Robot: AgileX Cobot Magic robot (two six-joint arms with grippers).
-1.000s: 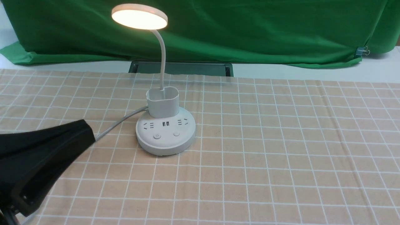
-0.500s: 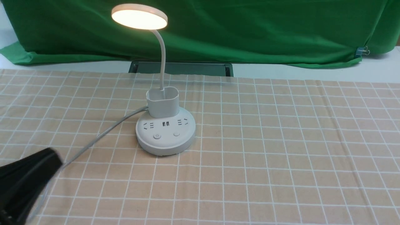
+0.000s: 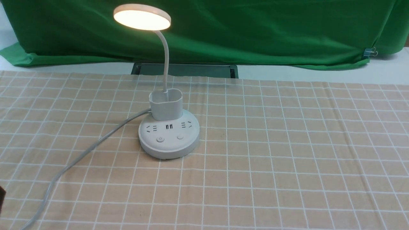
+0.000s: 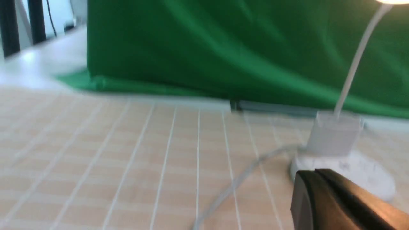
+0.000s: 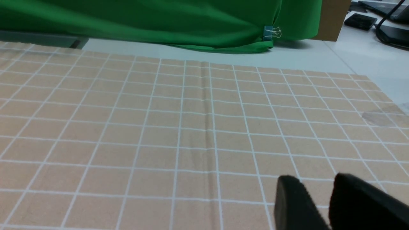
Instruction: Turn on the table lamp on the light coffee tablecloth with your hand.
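Across the tablecloth, the left fingers have withdrawn.

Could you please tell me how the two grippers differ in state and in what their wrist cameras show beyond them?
The left gripper is shut, while the right gripper has a gap between its fingers. The lamp shows beyond the left gripper, but not beyond the right gripper. Both are black.
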